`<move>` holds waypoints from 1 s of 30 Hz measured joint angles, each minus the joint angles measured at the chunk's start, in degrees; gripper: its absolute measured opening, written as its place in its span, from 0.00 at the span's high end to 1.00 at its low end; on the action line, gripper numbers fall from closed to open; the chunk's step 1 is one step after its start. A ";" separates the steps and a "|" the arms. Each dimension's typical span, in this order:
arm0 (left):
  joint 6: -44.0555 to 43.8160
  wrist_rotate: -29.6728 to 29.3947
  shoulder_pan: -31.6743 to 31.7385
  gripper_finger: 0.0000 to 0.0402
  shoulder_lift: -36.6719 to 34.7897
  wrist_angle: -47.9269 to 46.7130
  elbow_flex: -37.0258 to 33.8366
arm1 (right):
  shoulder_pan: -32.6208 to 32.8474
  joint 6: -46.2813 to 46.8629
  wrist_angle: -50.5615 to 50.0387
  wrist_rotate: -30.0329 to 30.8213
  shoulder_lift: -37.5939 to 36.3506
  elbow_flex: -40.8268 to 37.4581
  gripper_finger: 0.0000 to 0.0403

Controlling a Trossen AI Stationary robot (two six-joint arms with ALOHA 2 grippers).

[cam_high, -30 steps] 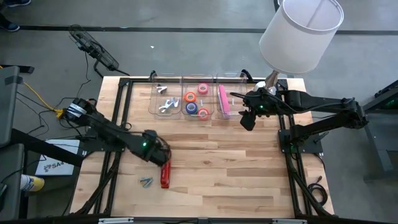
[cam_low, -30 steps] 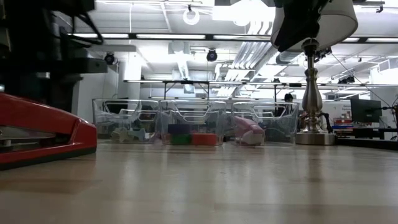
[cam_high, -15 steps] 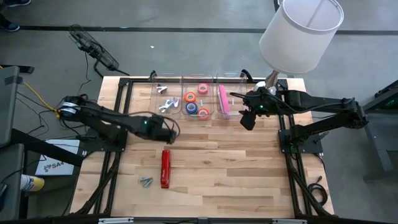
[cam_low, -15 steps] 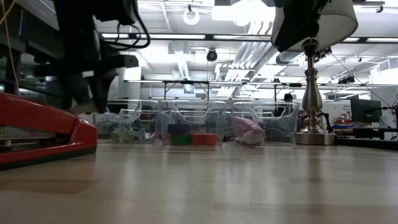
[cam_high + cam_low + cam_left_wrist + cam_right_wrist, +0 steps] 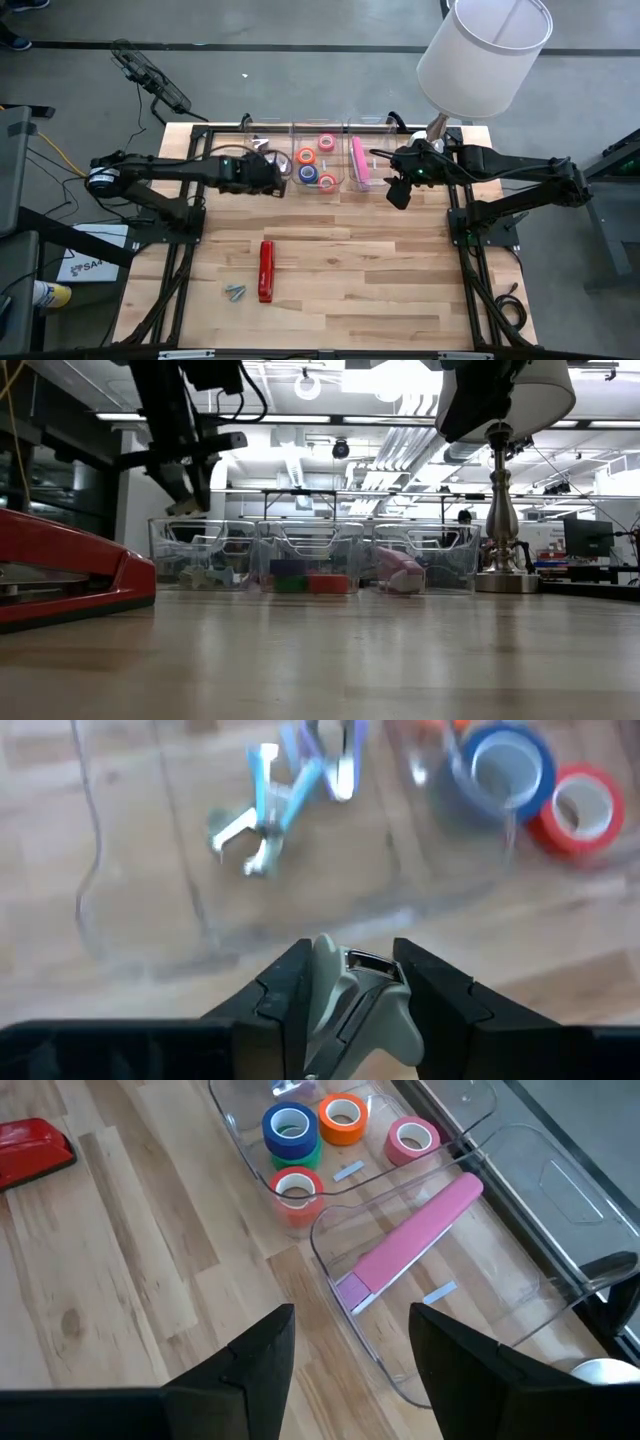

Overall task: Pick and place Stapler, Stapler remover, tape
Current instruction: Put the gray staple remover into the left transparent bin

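Note:
My left gripper (image 5: 274, 180) hovers over the near wall of the left clear bin (image 5: 248, 170), shut on a pale grey-green staple remover (image 5: 360, 1005). Below it, more staple removers (image 5: 275, 810) lie in that bin. Tape rolls (image 5: 316, 160) lie in the middle bin, and a pink stapler (image 5: 359, 160) in the right bin. A red stapler (image 5: 266, 270) lies flat on the table, with a small staple remover (image 5: 235, 292) beside it. My right gripper (image 5: 398, 192) is open and hangs near the pink stapler's bin. My left gripper pinches the pale staple remover by its body (image 5: 372, 982) between the two fingers (image 5: 290, 985), pointing down from above. The remover is lifted clear of the table and the bin. How far back it reaches between the fingers does not show.
A lamp with a white shade (image 5: 484, 55) stands at the table's far right corner, behind my right arm. The three clear bins sit in a row along the far edge. Bare wood lies between the bins and the red stapler.
My left gripper has risen from beside the red stapler and travelled toward the table's far edge, carrying the staple remover to above the left bin. The red stapler and the small remover beside it have stayed in place.

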 joint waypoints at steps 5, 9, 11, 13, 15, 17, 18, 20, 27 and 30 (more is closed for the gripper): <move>6.55 -0.02 5.64 0.70 0.02 4.19 0.02 | 0.00 -0.40 -0.01 0.59 0.00 0.00 0.53; 11.84 0.19 9.75 0.70 0.02 6.33 0.04 | -0.01 -0.42 -0.01 0.60 0.00 0.00 0.53; 16.32 0.09 11.74 0.70 0.02 7.96 0.04 | 0.01 -0.42 -0.01 0.60 0.00 0.00 0.53; 21.69 -0.04 13.60 0.70 0.02 9.74 0.04 | -0.01 -0.40 -0.01 0.60 0.00 0.00 0.53; 26.39 0.00 15.38 0.70 0.02 10.44 0.04 | 0.01 -0.42 -0.01 0.57 0.00 0.00 0.53; 30.09 0.57 16.98 0.70 0.02 11.33 0.04 | 0.00 -0.34 -0.01 0.58 0.00 0.00 0.53; 31.42 0.63 17.73 0.70 0.02 11.55 0.04 | 0.00 -0.24 -0.01 0.57 0.00 0.00 0.53; 33.90 0.65 19.29 0.70 0.03 11.22 0.04 | 0.01 -0.13 -0.01 0.57 0.00 0.00 0.53; 44.09 2.63 24.73 0.70 3.32 12.54 0.02 | -0.01 -0.02 0.18 1.40 0.00 0.00 0.53; 45.22 3.96 26.87 0.70 5.61 12.70 0.02 | -0.01 0.00 0.85 1.43 0.00 0.00 0.53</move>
